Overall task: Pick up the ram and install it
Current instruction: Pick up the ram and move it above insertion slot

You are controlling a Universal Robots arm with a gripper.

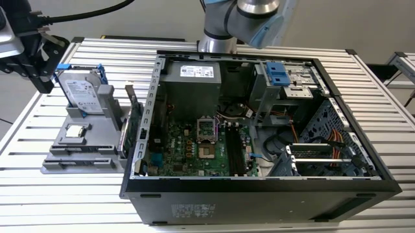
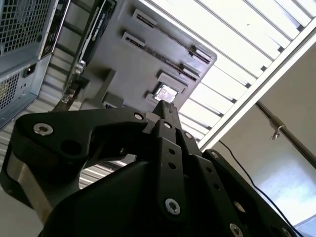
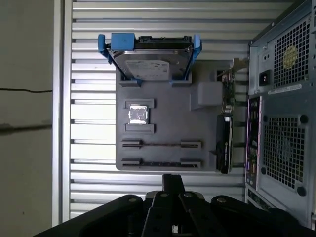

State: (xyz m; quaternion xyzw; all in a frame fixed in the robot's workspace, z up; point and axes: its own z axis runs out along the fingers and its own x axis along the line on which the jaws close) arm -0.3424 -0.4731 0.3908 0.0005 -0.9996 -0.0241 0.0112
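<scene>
Metal-slat table (image 1: pixel 77 204) carries an open case (image 1: pixel 259 199). At its nine o'clock in the exterior view lies a grey fixture (image 3: pixel 168 113), with the ram (image 3: pixel 160 144) standing edgewise in one slot. End effector (image 3: pixel 173 180) hovers nearby, clenched and empty.

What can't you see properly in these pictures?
- First wrist view: the long thin dark ram stick stands edge-on in the flat grey holder, so its flat face is hidden.
- Second wrist view: the black gripper covers the holder's near part.
- Exterior view: the silver robot arm is cut off by the top edge; the long black motherboard slots are too small to tell whether any is filled.
</scene>
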